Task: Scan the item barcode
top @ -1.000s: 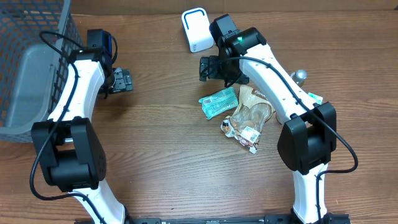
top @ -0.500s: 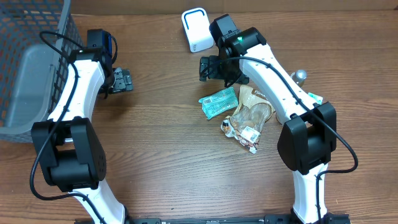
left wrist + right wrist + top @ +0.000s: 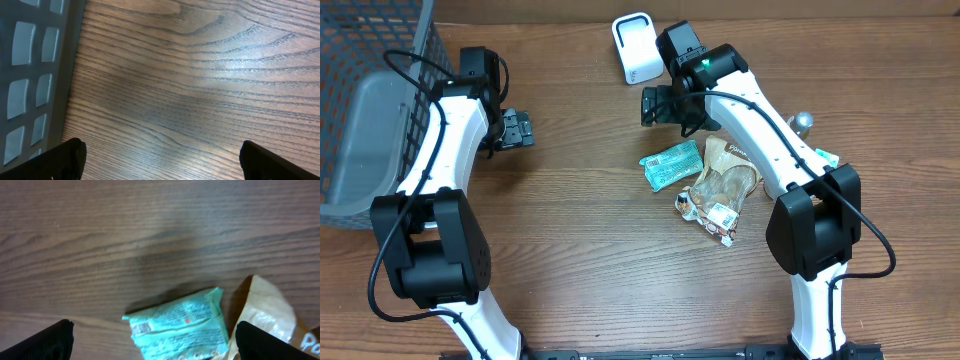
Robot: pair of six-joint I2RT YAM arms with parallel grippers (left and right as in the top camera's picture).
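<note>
A teal snack packet lies flat mid-table, its left end overlapped by nothing and its right end against a tan paper bag. In the right wrist view the teal packet shows a small barcode at its left end. My right gripper hovers open just beyond the packet, nothing between its fingers. A white scanner stands at the far edge. My left gripper is open over bare wood beside the basket, with its fingertips wide apart.
A grey mesh basket fills the far left; its wall shows in the left wrist view. A clear-wrapped item with a white label lies under the tan bag. A small metal knob sits to the right.
My right gripper has drifted slightly toward the far edge. The left wrist has stayed still; both grippers stay open.
</note>
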